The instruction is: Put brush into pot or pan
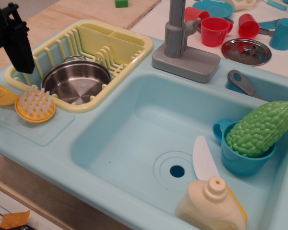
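A pale blue toy sink unit (110, 143) fills most of the view, its deep basin on the right and a flat drainboard on the left. At the back left sits a yellow dish rack (113, 45), and inside it rests the shiny steel pot (77, 81), upright and open. A grey faucet (182, 43) stands behind the basin. In the basin's right corner a blue cup (240, 160) holds a bumpy green bitter gourd (259, 127); just beside it lie a white-bladed toy knife and a cream bottle (211, 206). On the white counter behind are red cups (216, 31) and a flat steel lid (246, 51). The orange-yellow brush (34, 105) lies bristles-up on the drainboard, just in front of the rack and outside the pot. The black gripper (5, 52) hangs at the left edge over the brush handle, one finger (19, 45) plainly showing; the jaws appear spread, gripping nothing. No writing or labels can be read anywhere.
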`<act>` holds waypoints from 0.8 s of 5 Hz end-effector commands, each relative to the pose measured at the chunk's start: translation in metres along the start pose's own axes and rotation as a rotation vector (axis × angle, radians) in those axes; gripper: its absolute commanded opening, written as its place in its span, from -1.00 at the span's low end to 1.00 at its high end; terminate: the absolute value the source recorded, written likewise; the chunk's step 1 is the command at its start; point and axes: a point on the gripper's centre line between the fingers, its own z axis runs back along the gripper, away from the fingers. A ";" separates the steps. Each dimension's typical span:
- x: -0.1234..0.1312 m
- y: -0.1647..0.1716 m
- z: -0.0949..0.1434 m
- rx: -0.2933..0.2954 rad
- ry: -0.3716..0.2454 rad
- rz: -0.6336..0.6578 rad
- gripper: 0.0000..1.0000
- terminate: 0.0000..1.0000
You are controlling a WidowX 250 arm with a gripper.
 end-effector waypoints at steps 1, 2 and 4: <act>-0.006 0.000 -0.008 0.011 -0.024 -0.017 1.00 -1.00; -0.006 0.001 -0.014 0.013 -0.043 -0.030 1.00 -1.00; -0.006 0.002 -0.023 0.029 -0.069 -0.046 -1.00 -1.00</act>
